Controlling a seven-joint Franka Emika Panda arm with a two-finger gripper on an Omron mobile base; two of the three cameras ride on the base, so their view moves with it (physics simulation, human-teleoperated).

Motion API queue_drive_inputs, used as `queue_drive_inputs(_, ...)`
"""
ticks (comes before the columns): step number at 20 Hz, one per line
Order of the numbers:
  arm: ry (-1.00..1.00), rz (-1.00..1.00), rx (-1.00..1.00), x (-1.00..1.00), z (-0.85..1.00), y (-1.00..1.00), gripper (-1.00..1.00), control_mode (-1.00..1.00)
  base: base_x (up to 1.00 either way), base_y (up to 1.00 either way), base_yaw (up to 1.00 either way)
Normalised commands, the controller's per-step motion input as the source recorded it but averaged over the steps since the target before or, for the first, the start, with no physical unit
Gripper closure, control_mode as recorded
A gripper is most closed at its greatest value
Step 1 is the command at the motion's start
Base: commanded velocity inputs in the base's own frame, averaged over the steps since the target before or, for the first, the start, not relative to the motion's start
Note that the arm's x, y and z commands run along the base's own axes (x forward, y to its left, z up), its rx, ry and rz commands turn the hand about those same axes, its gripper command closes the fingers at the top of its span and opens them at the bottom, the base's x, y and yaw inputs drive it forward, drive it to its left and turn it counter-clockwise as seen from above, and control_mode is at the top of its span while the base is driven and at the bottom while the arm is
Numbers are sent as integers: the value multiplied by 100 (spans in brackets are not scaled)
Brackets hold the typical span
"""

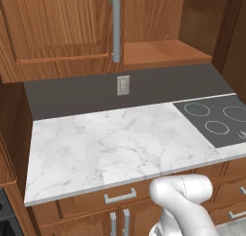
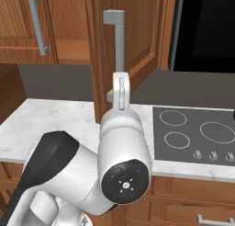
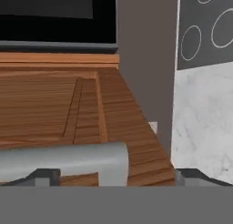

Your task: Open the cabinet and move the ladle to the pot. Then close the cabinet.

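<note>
While marble counter (image 1: 105, 148) lies bare, cabinet (image 1: 57, 33) door (image 2: 133, 32) stands open.

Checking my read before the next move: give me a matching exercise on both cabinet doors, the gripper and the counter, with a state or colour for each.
Things:
1. left cabinet door
2. right cabinet door
3. gripper
4. counter

States or colours:
a. white marble
b. swung open
c. open, at a grey handle
d. shut

Pairs: 1-d, 2-b, 3-c, 4-a.
</note>
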Motion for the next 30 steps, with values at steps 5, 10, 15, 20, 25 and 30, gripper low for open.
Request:
queue_drive_inputs(5,-15,9,13,43,-21,-7,-100,-100,0,0,0)
queue_drive_inputs(10,-15,9,9,26,-8,-2,-100,-100,0,0,0)
queue_drive_inputs(15,-17,10,6,3,0,0,-100,-100,0,0,0)
queue_drive_inputs(20,-14,10,2,0,7,11,-100,-100,0,0,0)
queue_drive_inputs(25,-10,11,1,7,23,36,-100,-100,0,0,0)
queue_drive_inputs(30,-5,12,2,27,37,52,-100,-100,0,0,0)
